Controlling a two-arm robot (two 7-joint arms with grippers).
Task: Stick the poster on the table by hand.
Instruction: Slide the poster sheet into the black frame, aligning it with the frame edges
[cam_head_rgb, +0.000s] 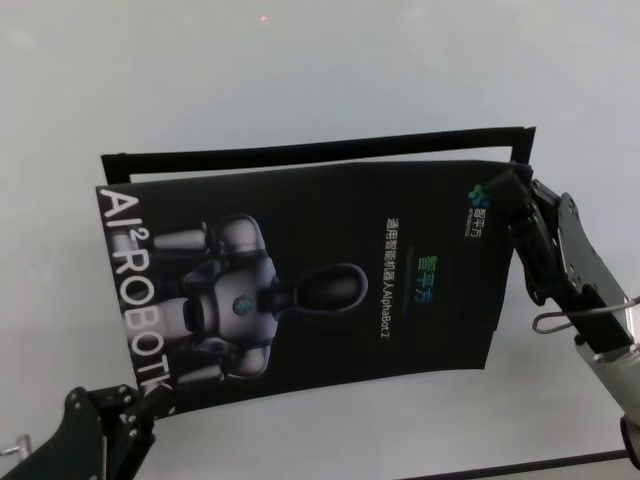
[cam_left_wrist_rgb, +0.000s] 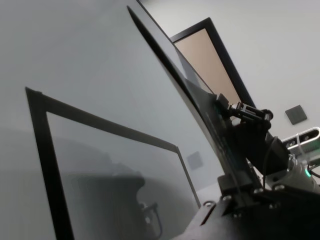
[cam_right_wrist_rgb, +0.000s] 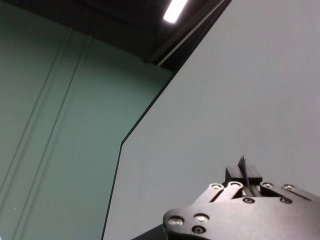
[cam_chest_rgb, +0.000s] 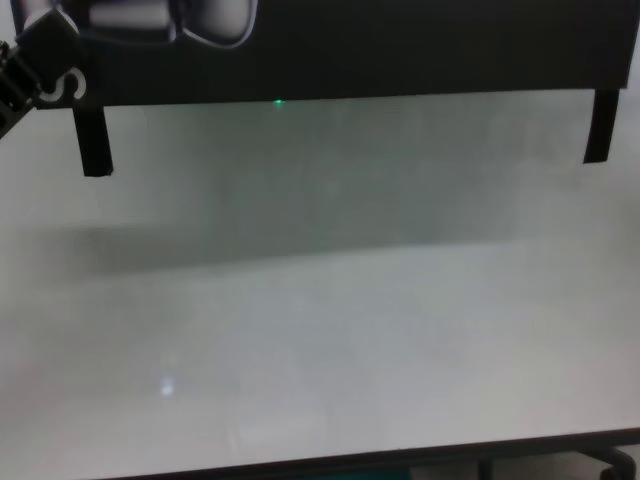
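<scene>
Between my left gripper (cam_head_rgb: 135, 395) and right gripper (cam_head_rgb: 515, 205), each pinched onto a corner, the poster (cam_head_rgb: 320, 270) hangs above the table (cam_chest_rgb: 320, 330); I should lower it level and taut.

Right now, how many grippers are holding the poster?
2. The left gripper holds the poster at its near left corner. The right gripper holds it near its far right corner. Both sets of jaws are shut on it.
</scene>
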